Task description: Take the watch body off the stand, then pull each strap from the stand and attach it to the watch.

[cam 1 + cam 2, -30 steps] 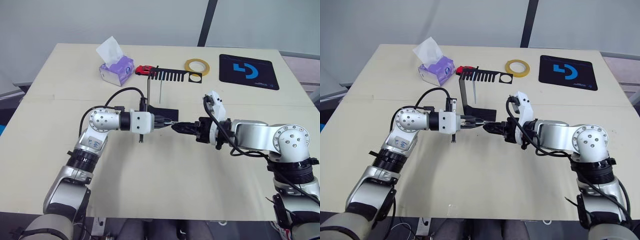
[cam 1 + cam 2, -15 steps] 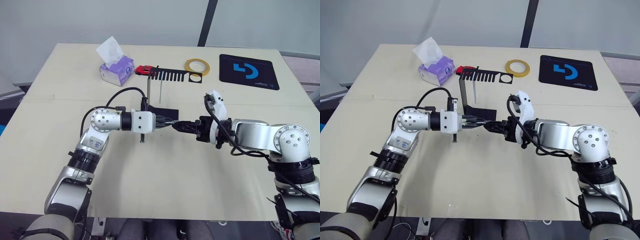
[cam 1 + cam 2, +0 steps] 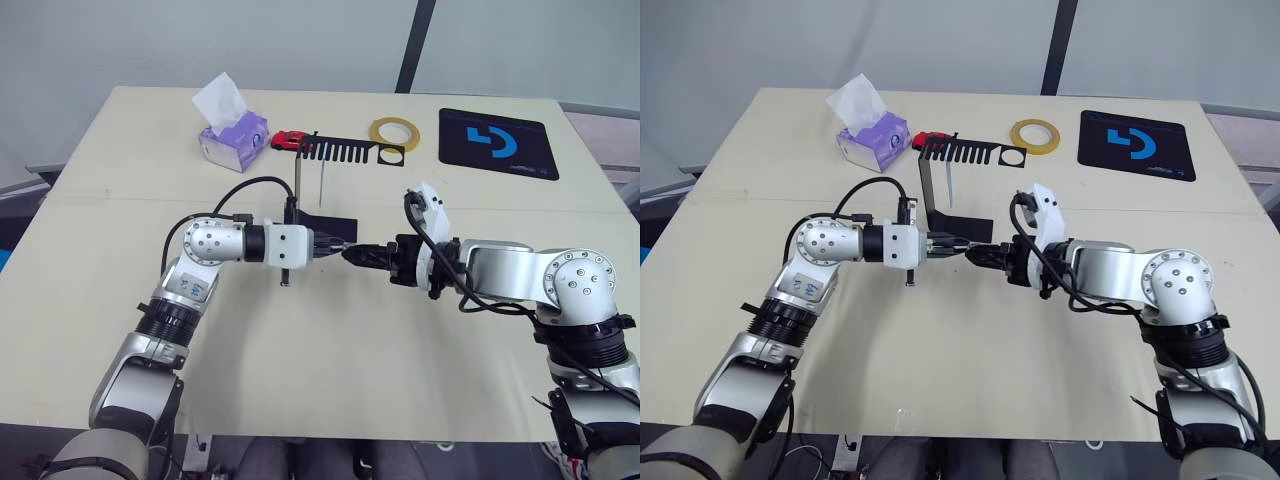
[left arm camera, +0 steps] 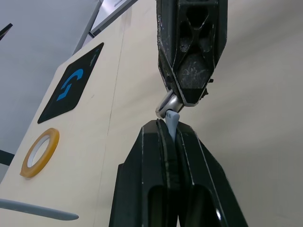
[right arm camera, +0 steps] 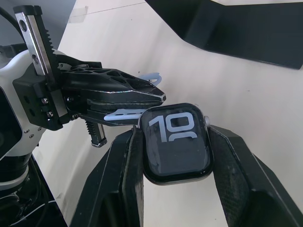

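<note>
My right gripper (image 5: 173,138) is shut on the watch body (image 5: 176,150), a grey-rimmed case whose black screen shows white digits. My left gripper (image 4: 169,126) is shut on a pale blue-grey strap (image 4: 173,124). The strap's tip touches the edge of the watch body. The two grippers meet tip to tip above the table (image 3: 300,340), just in front of the stand's flat foot (image 3: 325,222). The black stand (image 3: 297,185) rises behind them, its comb-toothed bar (image 3: 345,152) pointing right. Another thin pale strap (image 3: 322,185) hangs from that bar.
A purple tissue box (image 3: 233,138) and a red toy car (image 3: 290,139) sit at the back left. A yellow tape ring (image 3: 394,133) lies behind the stand's bar. A black mat with a blue logo (image 3: 495,141) lies at the back right.
The two grippers have stayed where they were, with the strap's tip against the watch body. Nothing has been let go.
</note>
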`<state>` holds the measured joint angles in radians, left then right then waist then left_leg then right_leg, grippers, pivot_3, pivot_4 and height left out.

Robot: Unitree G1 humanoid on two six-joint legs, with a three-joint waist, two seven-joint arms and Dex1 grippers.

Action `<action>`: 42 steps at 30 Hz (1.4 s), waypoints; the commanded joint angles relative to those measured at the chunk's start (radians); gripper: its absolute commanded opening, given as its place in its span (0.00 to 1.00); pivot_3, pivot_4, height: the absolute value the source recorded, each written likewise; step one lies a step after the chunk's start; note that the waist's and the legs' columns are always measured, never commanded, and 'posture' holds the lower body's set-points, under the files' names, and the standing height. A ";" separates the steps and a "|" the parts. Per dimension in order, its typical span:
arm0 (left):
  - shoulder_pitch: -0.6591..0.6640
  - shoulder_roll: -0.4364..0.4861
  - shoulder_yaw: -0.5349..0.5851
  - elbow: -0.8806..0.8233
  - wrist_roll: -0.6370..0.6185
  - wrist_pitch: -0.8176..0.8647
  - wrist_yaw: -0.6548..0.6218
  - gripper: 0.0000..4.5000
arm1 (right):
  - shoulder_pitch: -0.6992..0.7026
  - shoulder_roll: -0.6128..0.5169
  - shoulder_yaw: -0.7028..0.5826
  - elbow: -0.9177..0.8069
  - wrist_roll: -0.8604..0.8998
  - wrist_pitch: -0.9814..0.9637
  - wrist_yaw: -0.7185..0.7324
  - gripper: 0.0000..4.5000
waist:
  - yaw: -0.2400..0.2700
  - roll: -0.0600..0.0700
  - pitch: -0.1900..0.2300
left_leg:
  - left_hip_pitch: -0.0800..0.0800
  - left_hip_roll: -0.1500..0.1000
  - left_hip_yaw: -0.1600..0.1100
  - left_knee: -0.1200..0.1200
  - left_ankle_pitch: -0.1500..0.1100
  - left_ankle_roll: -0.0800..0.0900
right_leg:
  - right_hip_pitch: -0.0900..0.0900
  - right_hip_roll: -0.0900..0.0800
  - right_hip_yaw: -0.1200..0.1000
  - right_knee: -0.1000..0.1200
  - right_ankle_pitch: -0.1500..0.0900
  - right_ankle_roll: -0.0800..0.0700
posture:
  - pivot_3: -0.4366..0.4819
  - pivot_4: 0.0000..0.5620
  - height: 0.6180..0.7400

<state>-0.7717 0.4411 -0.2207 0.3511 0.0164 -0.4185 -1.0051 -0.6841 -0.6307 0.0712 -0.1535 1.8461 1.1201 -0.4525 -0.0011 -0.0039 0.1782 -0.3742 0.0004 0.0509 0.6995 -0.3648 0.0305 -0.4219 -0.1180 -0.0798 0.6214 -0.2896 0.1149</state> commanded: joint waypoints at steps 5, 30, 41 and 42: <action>-0.004 -0.020 -0.021 -0.037 0.005 -0.013 0.017 0.00 | -0.035 0.006 0.011 -0.059 0.066 -0.028 -0.005 0.36 | 0.000 0.000 0.000 | 0.000 0.000 0.000 0.000 0.000 0.000 | 0.000 0.000 0.000 0.000 0.000 0.000 | 0.48 0.27 0.98; -0.033 -0.027 -0.021 0.009 0.022 -0.043 0.028 0.00 | -0.039 0.016 0.040 -0.094 0.048 -0.044 -0.001 0.36 | 0.000 0.000 0.000 | 0.000 0.000 0.000 0.000 0.000 0.000 | 0.000 0.000 0.000 0.000 0.000 0.000 | 0.48 0.27 0.98; -0.035 -0.036 -0.017 0.009 0.019 -0.038 0.028 0.00 | -0.035 0.016 0.045 -0.100 0.055 -0.053 -0.009 0.36 | 0.000 0.000 0.000 | 0.000 0.000 0.000 0.000 0.000 0.000 | 0.000 0.000 -0.001 0.000 0.000 0.000 | 0.48 0.27 0.98; -0.036 -0.036 -0.017 0.009 0.019 -0.038 0.028 0.00 | -0.035 0.016 0.045 -0.100 0.055 -0.053 -0.008 0.36 | 0.000 0.000 0.000 | 0.000 0.000 0.000 0.000 0.000 0.000 | 0.000 0.000 0.000 0.000 0.000 0.000 | 0.48 0.27 0.98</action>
<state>-0.7764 0.4321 -0.2221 0.3775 0.0453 -0.4388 -0.9845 -0.6907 -0.6296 0.1083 -0.1950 1.8612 1.0825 -0.4747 -0.0011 -0.0039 0.1782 -0.3746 0.0006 0.0505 0.6995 -0.3648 0.0305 -0.4219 -0.1183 -0.0803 0.6210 -0.2896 0.1149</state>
